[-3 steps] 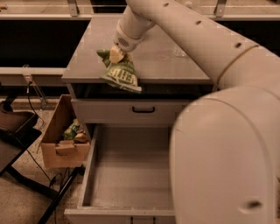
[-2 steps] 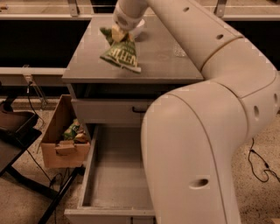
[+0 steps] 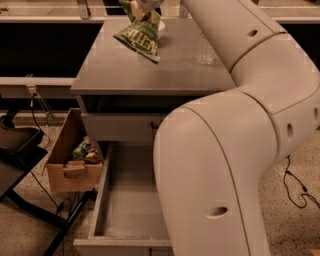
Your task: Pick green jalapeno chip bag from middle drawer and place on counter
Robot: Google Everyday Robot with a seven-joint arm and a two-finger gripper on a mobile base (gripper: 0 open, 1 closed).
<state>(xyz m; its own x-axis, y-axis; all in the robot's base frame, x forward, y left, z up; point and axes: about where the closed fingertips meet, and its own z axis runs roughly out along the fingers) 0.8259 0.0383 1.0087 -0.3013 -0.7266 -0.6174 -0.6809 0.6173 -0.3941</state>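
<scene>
we've carried the bag [image 3: 141, 36] farther back over the counter [image 3: 115, 70]; it hangs lengthwise under our gripper [image 3: 143, 4], pinched at top.

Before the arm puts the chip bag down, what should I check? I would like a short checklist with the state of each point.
1. The chip bag is out of the drawer: ok.
2. It hangs from the gripper at the picture's top edge: ok.
3. It is above the counter: ok.
4. Bare counter lies in front of it, and the bottle stands apart: ok.
5. Its lower tip touches the counter: cannot tell.
</scene>
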